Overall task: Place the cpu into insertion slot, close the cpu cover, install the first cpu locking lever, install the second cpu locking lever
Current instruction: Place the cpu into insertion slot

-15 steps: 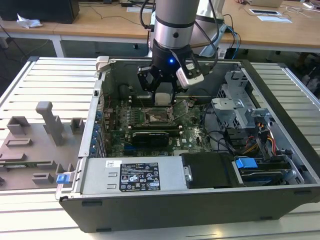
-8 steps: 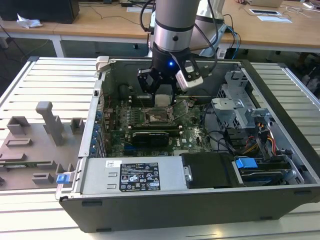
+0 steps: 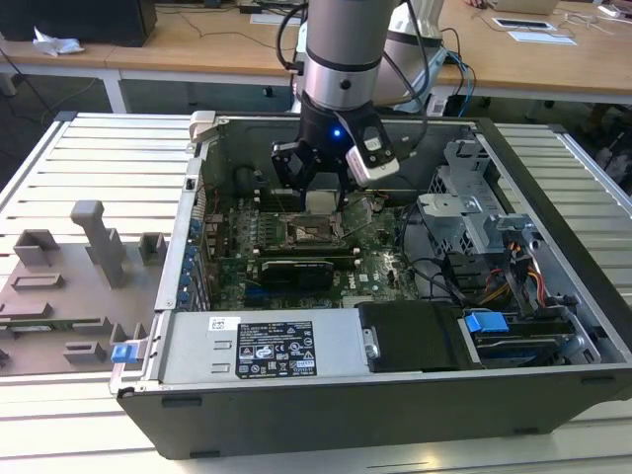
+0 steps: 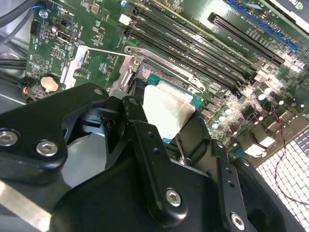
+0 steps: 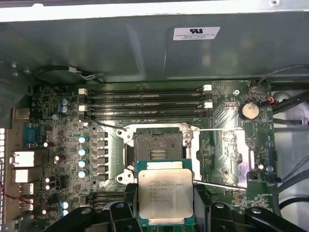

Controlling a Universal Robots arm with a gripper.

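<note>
My gripper point(image 3: 321, 190) hangs inside the open computer case, shut on the cpu point(image 3: 321, 200), a flat square chip with a silvery top. In the first wrist view the cpu point(image 5: 165, 195) sits between the black fingers point(image 5: 203, 205), just short of the insertion slot point(image 5: 156, 150), a dark square socket with nothing in it. The cpu cover point(image 5: 227, 155) lies flipped open beside the socket, with two thin locking levers point(image 5: 219, 129) swung out along it. The second wrist view shows the cpu point(image 4: 166, 112) tilted above the insertion slot point(image 4: 145, 77), with the cpu cover point(image 4: 96, 67) beyond.
Several long memory slots point(image 5: 145, 104) run beside the socket, towards the case wall point(image 5: 145, 48). A black card point(image 3: 294, 272) lies across the motherboard. Drive cages and cables point(image 3: 494, 257) fill the exterior view's right. Grey fixtures point(image 3: 94, 247) stand on the table outside the case.
</note>
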